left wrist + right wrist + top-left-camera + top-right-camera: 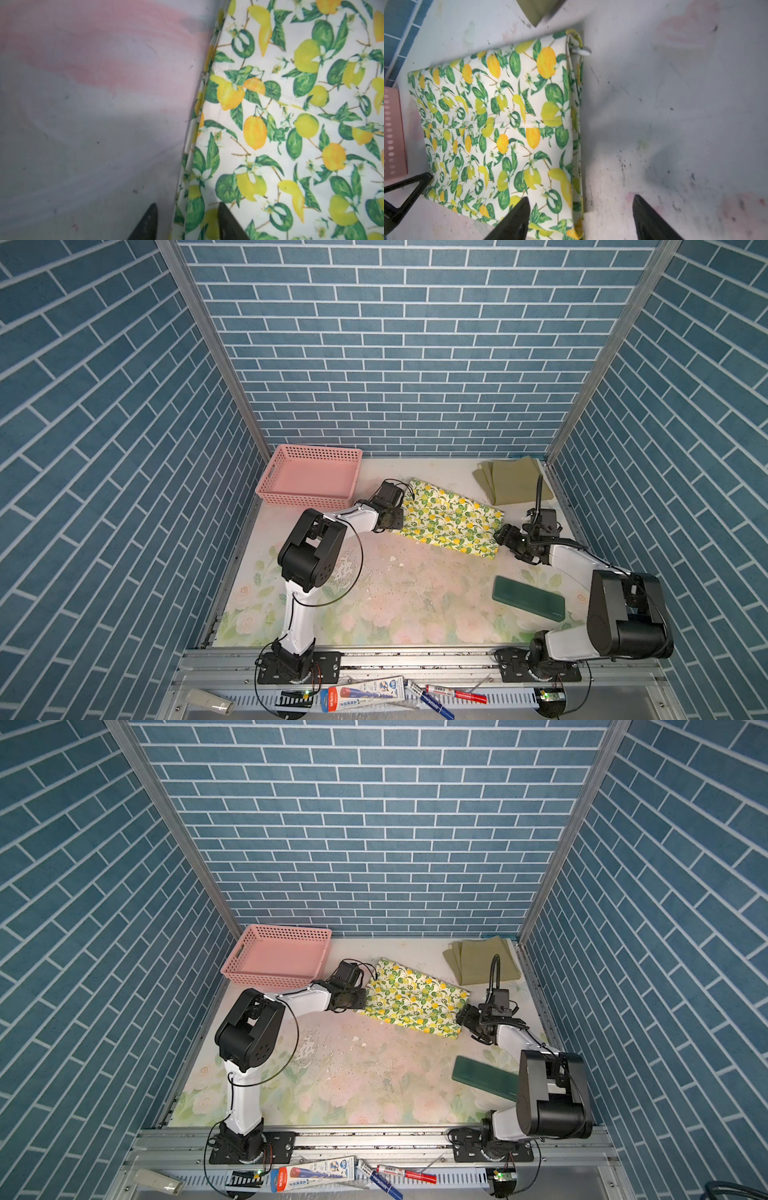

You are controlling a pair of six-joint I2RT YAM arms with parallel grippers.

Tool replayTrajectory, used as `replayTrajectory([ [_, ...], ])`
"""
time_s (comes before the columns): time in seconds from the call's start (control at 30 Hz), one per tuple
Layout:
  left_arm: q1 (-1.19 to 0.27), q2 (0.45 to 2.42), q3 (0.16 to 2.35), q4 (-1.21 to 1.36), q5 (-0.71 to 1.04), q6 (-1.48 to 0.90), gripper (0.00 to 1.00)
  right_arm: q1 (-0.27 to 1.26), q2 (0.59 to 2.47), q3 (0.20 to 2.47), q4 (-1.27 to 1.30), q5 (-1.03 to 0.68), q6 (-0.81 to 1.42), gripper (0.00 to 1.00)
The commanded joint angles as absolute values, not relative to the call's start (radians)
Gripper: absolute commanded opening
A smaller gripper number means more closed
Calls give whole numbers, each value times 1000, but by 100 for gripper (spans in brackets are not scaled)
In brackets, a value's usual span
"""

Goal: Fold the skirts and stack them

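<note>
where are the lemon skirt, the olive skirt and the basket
lemon skirt (451, 519): in a top view, middle of the printed cloth
olive skirt (515, 484): in a top view, middle of its top layer
basket (307, 498): in a top view, on its near wall

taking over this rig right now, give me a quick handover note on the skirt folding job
Left pincer: open, fingers straddling the edge of the lemon skirt on the basket side; no grip seen.
Right pincer: open and empty, at that skirt's opposite edge.
Things: the lemon skirt lies folded flat in the middle. The olive skirt lies folded in the back right corner, apart from it. No third skirt is in view. The pink basket is empty.
Done: both visible skirts look folded.
Left: probably lift the lemon skirt onto the olive skirt to stack them.
</note>
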State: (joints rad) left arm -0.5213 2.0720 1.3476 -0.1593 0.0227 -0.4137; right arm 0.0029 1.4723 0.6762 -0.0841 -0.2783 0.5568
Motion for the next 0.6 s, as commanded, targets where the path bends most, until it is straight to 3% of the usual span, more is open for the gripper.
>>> replayTrajectory([
  [0.0,-520,2114,1346,-164,52,-410,14,6,1545,674,-36,-333,596,75],
  [0.03,-520,2109,1337,-158,50,-413,1,7,1568,679,-15,-347,600,73],
  [0.07,-521,2101,1322,-151,48,-415,0,9,1586,686,-5,-350,602,72],
  [0.57,-544,1810,963,-61,3,-496,0,108,1773,845,19,-372,556,43],
])
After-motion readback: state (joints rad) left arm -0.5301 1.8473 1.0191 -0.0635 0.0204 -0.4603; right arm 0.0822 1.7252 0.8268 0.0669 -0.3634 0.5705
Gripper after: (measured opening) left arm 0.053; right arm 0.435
